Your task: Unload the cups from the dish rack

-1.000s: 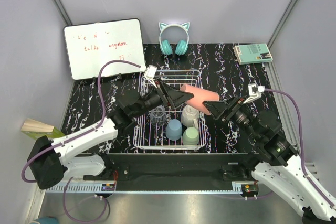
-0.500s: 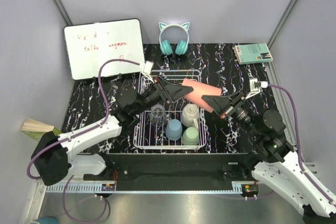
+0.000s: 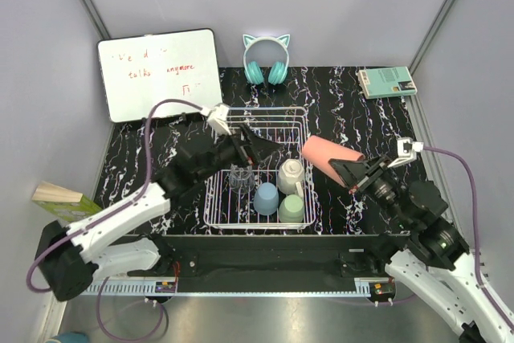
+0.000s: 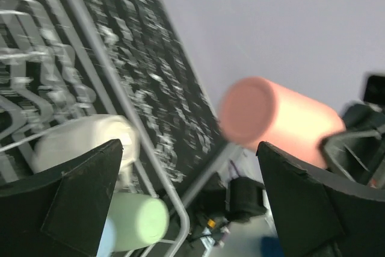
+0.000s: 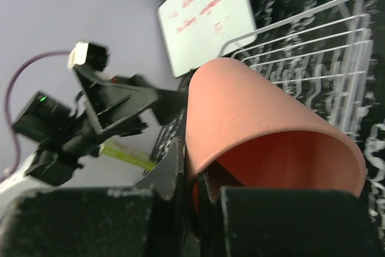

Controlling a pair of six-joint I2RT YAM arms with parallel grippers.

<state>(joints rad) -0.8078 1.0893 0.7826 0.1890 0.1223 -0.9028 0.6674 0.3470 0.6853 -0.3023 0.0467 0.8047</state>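
While just outside dish rack [image 3: 299, 118] rim, salmon-pink cup [image 3: 329, 154] in right tool [image 3: 343, 168] pinch; left tool [image 3: 269, 144] agape.

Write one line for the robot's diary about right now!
right gripper: shut on pink cup, right of rack | left gripper: open, empty, over rack | in rack: glass, mug, blue cup, green cup
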